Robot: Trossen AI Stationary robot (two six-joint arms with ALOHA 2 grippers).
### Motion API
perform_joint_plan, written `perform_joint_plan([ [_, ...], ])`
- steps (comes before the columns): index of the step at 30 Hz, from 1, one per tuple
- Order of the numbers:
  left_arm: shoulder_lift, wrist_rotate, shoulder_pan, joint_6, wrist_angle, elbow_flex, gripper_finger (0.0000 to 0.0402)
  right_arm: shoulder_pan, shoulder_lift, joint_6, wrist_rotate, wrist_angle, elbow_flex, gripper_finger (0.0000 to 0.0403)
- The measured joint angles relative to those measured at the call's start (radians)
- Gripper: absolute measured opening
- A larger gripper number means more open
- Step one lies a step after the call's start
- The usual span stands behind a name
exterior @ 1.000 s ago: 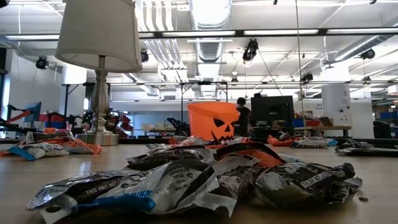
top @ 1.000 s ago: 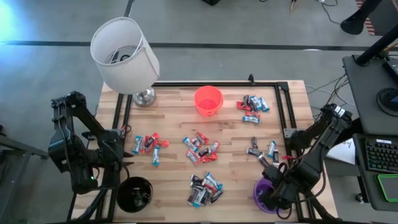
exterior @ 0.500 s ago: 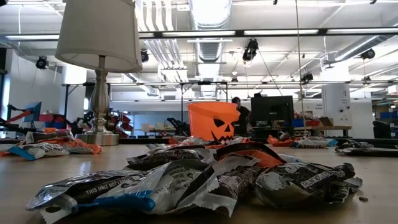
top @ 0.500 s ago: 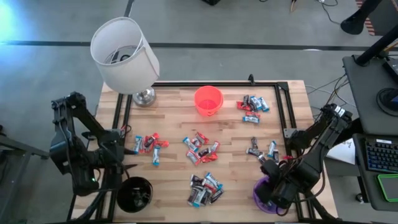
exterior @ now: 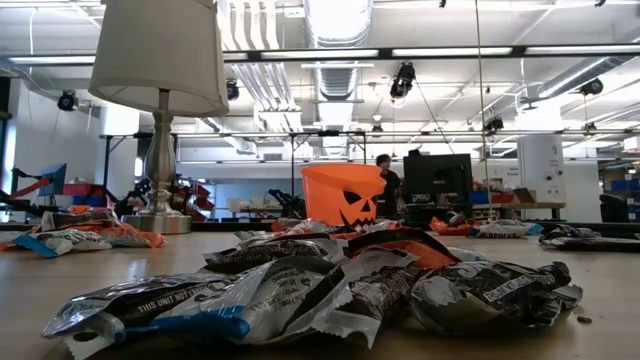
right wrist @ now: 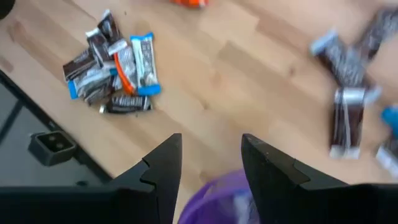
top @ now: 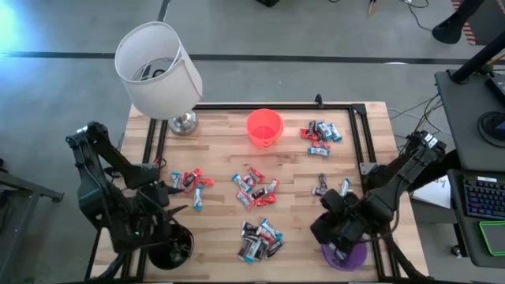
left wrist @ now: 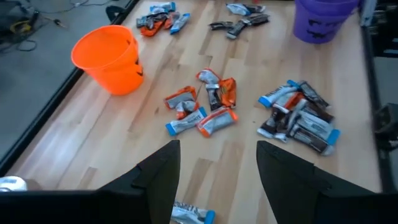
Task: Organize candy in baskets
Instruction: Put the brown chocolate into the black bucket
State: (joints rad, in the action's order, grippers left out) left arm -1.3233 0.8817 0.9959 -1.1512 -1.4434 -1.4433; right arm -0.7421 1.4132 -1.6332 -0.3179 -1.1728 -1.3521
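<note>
Where candy (top: 259, 240) lies, lamp (top: 158, 69) overlooks.

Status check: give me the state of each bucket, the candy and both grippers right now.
Orange bucket: upright, looks empty.
Purple bucket: upright, under the right gripper, contents unclear.
Black bucket: upright, beside the left gripper.
Candy: loose piles on the table.
Left gripper: open, empty.
Right gripper: open, empty.

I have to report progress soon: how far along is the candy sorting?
Early. Five candy piles lie loose on the table, and the orange basket looks empty. Nothing is in hand: the left gripper is open above the black basket, the right gripper open over the purple basket. What those two hold cannot be seen. Nearly all sorting remains.
</note>
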Motion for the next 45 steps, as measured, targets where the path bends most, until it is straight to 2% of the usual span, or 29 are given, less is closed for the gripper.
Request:
perform_joint_plan([
  [6, -0.053, -0.001, -0.099, 0.013, 0.003, 0.0, 0.0193, 0.065, -0.021, 0.22, 0.002, 0.0, 0.0, 0.016],
  [11, -0.077, -0.027, -0.183, 0.054, 0.06, 0.0, 0.0193, 0.08, -0.073, 0.32, 0.002, 0.0, 0.001, 0.016],
  [17, -0.115, -0.188, -0.309, 0.252, 0.183, 0.0, 0.0193, 0.08, -0.136, 0.392, 0.002, 0.001, 0.001, 0.016],
  [25, -0.163, -0.34, -0.455, 0.489, 0.283, 0.0, 0.0193, 0.096, -0.17, 0.471, 0.002, 0.0, 0.001, 0.016],
  [33, -0.215, -0.428, -0.564, 0.718, 0.375, 0.0, 0.0193, 0.101, -0.181, 0.467, 0.003, -0.002, 0.001, 0.016],
  [39, -0.28, -0.483, -0.611, 0.847, 0.396, 0.0, 0.0193, 0.101, -0.182, 0.412, 0.002, -0.002, 0.001, 0.016],
  [45, -0.375, -0.567, -0.636, 0.978, 0.515, 0.0, 0.0193, 0.101, -0.182, 0.345, 0.002, -0.002, 0.001, 0.016],
])
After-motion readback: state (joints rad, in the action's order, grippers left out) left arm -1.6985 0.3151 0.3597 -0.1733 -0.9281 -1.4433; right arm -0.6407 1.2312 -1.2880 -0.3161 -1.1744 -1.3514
